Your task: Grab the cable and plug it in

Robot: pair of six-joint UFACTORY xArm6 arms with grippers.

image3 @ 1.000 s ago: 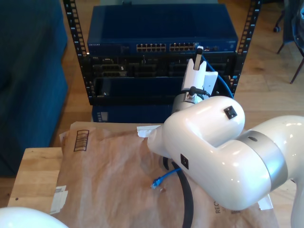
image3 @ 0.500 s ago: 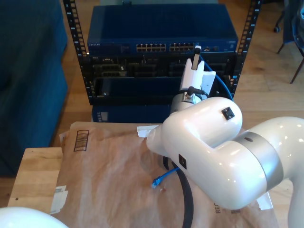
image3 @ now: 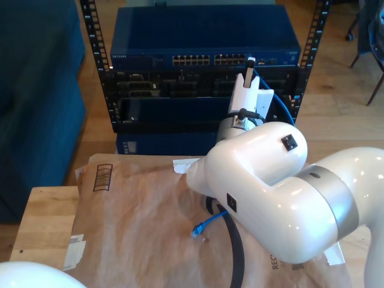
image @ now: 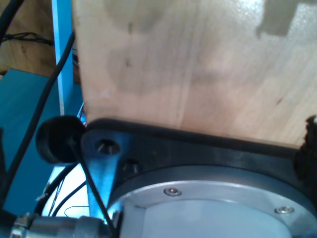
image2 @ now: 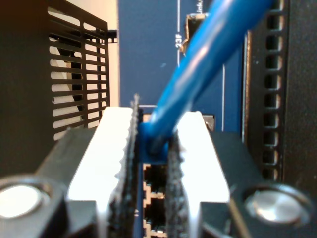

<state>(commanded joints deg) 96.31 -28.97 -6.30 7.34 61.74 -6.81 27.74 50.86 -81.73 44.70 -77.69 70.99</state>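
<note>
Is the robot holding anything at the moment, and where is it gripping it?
My second gripper pinches the blue cable just behind its plug end, at the switch's ports.

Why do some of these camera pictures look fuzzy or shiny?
Second wrist view: the cable pinched in my second gripper sits so near the lens that it blurs, while the ports beyond look sharper. First wrist view: soft throughout, with wood close up. Exterior view: glare spots on the arm's white shell.
</note>
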